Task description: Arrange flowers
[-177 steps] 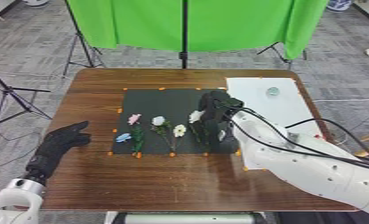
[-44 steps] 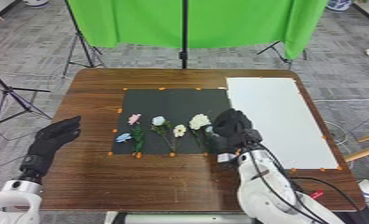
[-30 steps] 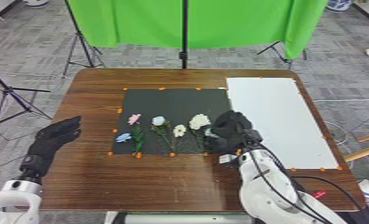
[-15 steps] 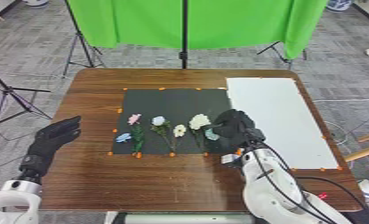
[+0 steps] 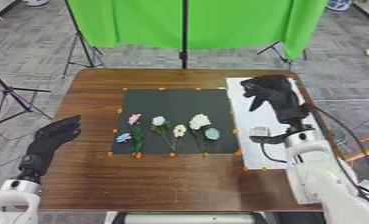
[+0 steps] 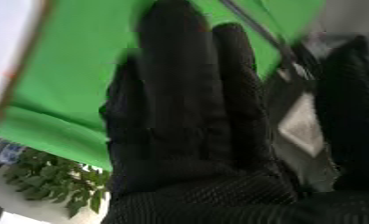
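In the head view, my right hand [image 5: 271, 92] is over the far part of the white board, its fingers extended and holding nothing. The right wrist view shows the same hand [image 6: 185, 115] with straight fingers and the thumb apart. My left hand [image 5: 54, 137] stays left of the dark mat, fingers relaxed. On the mat lie a pink flower [image 5: 134, 119], a blue flower [image 5: 124, 137], a pale blue-white flower [image 5: 158, 121], a cream flower [image 5: 180, 130], a larger white flower [image 5: 199, 121] and a pale teal flower [image 5: 212, 133] at the right.
The dark mat [image 5: 176, 102] and white board [image 5: 243, 117] lie side by side on the brown table [image 5: 163, 185], with orange marks along their edges. A green cloth [image 5: 145, 25] hangs behind the table. Black cables run along the right arm.
My right hand has moved from the mat's right edge up and right over the white board, away from the pale teal flower, which is now uncovered. The left hand has kept still.
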You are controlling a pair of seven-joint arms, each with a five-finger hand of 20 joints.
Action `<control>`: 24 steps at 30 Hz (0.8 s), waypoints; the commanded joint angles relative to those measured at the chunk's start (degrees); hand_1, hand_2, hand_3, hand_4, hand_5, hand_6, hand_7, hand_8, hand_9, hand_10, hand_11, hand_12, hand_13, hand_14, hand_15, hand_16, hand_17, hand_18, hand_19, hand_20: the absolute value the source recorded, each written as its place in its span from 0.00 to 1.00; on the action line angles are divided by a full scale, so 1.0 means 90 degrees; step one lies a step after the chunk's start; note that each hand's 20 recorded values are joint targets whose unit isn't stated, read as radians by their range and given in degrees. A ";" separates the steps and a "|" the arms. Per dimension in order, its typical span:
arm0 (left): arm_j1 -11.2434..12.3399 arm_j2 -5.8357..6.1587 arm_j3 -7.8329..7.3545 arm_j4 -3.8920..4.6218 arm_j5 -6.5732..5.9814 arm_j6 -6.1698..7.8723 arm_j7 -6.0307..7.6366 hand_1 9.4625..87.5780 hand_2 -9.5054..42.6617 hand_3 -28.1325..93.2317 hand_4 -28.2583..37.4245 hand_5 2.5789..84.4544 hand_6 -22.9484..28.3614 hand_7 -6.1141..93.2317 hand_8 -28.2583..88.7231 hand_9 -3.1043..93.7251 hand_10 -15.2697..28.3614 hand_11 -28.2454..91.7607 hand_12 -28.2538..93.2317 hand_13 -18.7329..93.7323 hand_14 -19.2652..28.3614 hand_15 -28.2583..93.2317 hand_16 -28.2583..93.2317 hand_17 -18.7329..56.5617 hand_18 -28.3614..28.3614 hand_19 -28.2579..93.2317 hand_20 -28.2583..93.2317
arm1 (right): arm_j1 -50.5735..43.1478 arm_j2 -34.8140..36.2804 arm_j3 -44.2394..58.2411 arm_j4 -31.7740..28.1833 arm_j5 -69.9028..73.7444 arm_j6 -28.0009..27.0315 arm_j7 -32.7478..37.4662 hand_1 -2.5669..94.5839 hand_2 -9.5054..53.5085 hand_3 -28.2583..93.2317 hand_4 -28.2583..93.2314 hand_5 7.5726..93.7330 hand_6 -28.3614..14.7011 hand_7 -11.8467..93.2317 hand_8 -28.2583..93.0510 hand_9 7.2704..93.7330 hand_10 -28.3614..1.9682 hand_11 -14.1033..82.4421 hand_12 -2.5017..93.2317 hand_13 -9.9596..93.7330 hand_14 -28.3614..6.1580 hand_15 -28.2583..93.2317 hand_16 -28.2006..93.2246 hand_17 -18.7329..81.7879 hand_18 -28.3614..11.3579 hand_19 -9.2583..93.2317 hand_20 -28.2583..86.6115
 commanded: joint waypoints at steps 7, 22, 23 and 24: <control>0.0073 -0.0029 -0.0119 -0.0170 0.0046 -0.0218 -0.0021 0.42 0.27 0.75 0.29 0.52 0.50 0.20 0.18 0.46 0.63 0.40 0.32 0.50 0.74 0.38 0.22 0.44 0.74 0.39 0.41 | -0.0821 -0.1229 0.1055 0.0618 0.4298 -0.2258 -0.2390 0.14 0.09 0.86 0.10 0.33 0.64 0.19 0.17 0.34 0.43 0.18 0.18 0.33 0.39 0.26 0.41 0.30 0.32 0.20 0.48; -0.0490 -0.0110 0.0001 -0.0314 0.0164 -0.0442 -0.0025 0.29 0.39 0.74 0.14 0.55 0.52 0.18 0.18 0.51 0.68 0.40 0.32 0.52 0.78 0.39 0.21 0.43 0.75 0.39 0.40 | -0.1753 -0.1745 0.1066 0.0437 0.3849 -0.1262 -0.2426 0.02 0.16 0.85 0.06 0.21 0.68 0.20 0.16 0.18 0.55 0.13 0.16 0.22 0.43 0.17 0.42 0.19 0.41 0.19 0.43; -0.0571 -0.0119 0.0044 -0.0299 0.0163 -0.0443 -0.0017 0.29 0.39 0.74 0.13 0.55 0.52 0.18 0.18 0.51 0.68 0.40 0.32 0.52 0.78 0.39 0.21 0.43 0.75 0.39 0.40 | -0.1803 -0.1756 0.1145 0.0434 0.3909 -0.1417 -0.2390 0.02 0.16 0.85 0.06 0.23 0.68 0.20 0.16 0.21 0.54 0.14 0.16 0.23 0.43 0.17 0.43 0.20 0.40 0.19 0.42; -0.0635 -0.0121 0.0085 -0.0286 0.0144 -0.0429 -0.0001 0.28 0.39 0.74 0.12 0.55 0.52 0.18 0.18 0.51 0.68 0.40 0.32 0.52 0.78 0.39 0.21 0.43 0.75 0.39 0.40 | -0.1826 -0.1760 0.1169 0.0439 0.3949 -0.1456 -0.2395 0.02 0.17 0.85 0.06 0.27 0.68 0.20 0.16 0.23 0.52 0.14 0.16 0.24 0.42 0.18 0.43 0.21 0.39 0.19 0.42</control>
